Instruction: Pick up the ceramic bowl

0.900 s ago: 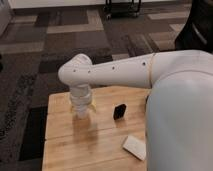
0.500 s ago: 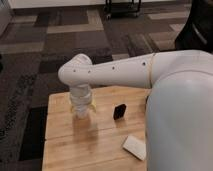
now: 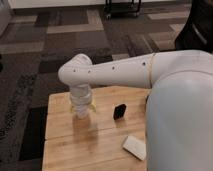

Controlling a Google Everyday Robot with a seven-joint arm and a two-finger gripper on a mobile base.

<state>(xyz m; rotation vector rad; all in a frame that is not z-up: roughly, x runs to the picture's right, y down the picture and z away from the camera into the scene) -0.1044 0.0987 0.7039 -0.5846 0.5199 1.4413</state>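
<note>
1. The pale wooden plank table, lower left, shows fine grain and a faint sheen.
2. The long white robot arm, crossing mid-frame, has a smooth, softly glossy, plastic-looking shell.
3. Its white gripper, left of centre above the table, looks equally smooth.
4. The grey-brown patterned carpet, upper frame, is matt and woven.
5. The small black block, centre, appears matt.

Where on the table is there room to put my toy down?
The front left of the table is bare wood, between the end effector, high over the left side, and the white pad. The right is crowded: the black block, the pad and the robot's arm.
</note>
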